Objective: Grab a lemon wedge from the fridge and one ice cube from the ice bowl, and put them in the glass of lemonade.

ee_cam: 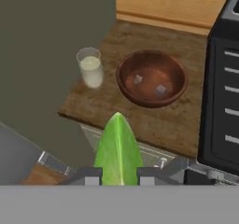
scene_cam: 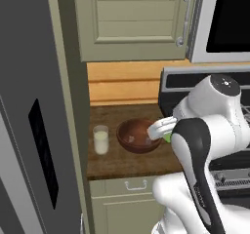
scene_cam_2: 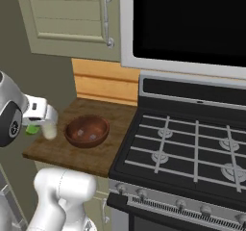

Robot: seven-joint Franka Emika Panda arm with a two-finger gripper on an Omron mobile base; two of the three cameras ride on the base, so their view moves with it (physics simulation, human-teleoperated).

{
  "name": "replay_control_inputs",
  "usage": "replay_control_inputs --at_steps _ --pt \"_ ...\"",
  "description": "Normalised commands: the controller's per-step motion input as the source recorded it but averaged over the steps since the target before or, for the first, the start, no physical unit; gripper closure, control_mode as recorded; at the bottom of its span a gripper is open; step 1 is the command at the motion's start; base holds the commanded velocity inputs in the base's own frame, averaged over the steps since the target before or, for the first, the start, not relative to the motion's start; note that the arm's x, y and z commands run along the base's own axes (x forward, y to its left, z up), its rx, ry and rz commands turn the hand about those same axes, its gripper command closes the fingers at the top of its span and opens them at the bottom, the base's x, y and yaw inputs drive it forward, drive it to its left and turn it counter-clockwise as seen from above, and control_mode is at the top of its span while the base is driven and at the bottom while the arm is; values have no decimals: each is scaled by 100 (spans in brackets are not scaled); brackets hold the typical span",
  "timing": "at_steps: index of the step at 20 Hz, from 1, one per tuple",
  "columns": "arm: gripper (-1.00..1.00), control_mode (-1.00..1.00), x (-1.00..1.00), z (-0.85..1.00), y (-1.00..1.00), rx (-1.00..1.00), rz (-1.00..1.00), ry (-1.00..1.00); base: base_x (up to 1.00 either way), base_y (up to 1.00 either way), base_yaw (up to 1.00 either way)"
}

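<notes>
Here, largest first:
Fridge (scene_cam: 29,130): tall grey body with a black display panel on its door, filling the left of the left base view, standing just left of the wooden counter.
Stove (scene_cam_2: 192,148): black, with grey burner grates, butting against the counter's right end.
Counter (ee_cam: 154,120): a short dark-brown wooden top, with a pale wood backsplash behind it and pale green cabinets above and below.
Ice bowl (ee_cam: 151,78): round, shallow, dark reddish-brown, sitting mid-counter; two small pale cubes lie inside it, apart from each other.
Glass of lemonade (ee_cam: 89,66): small clear tumbler, upright, with pale whitish-yellow liquid; it stands just left of the bowl, near the fridge side of the counter, not touching the bowl.
Gripper (ee_cam: 119,176): fingers drawn in against the wedge, pinching it from both sides; in the left base view it hangs above the counter's front edge, right of the bowl.
Lemon wedge (ee_cam: 118,148): bright lime-green, curved and tapering to a point, held between the fingertips and sticking out past them; it is off the counter, nearer the front edge than the bowl and glass.
</notes>
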Motion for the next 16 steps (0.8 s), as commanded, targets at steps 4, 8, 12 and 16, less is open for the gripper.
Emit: replay_control_inputs --at_steps 4,8,12,16 --pt "100 -100 98 0 97 -5 0 16 0 0 0" --pt "100 -100 26 0 39 0 4 9 0 0 0" --pt "100 -100 51 -16 2 4 9 0 0 0 0" --pt "100 -100 50 -35 1 10 14 -5 0 0 0"
